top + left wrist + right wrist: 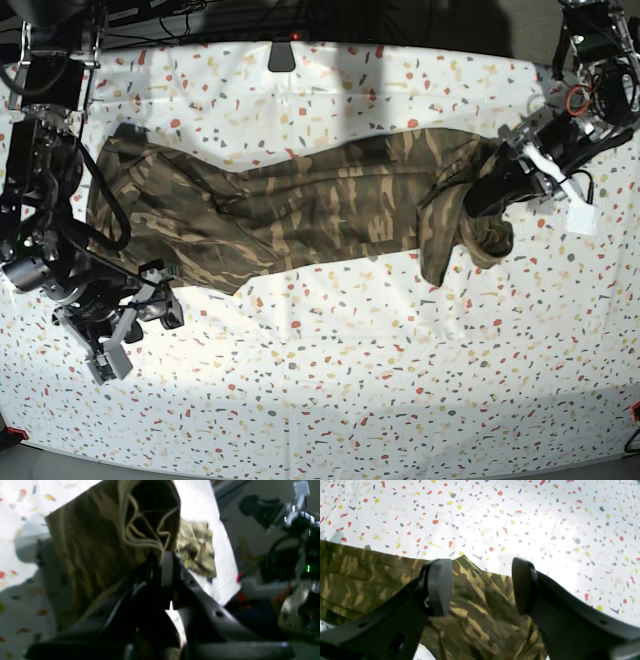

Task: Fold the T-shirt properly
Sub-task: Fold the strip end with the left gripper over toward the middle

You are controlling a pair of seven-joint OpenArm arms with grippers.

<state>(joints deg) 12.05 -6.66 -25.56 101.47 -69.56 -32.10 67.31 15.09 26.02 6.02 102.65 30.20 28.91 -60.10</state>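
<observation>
Across the speckled white tablecloth (330, 380), T-shirt (300, 215): camouflage print, stretched lengthwise from the base view's left toward its right, where its end is bunched and lifted off the cloth. Left gripper (160, 557): clenched on that raised, gathered fabric, which hangs in folds from the jaws. Right gripper (482, 587): jaws spread wide, holding nothing, poised well above the garment's opposite end near its edge; no legible writing or labels visible.

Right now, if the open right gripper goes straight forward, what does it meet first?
Probably the camouflage cloth T-shirt, lying between the right gripper fingers; beyond it is only the speckled white table. Depth is unclear.
</observation>
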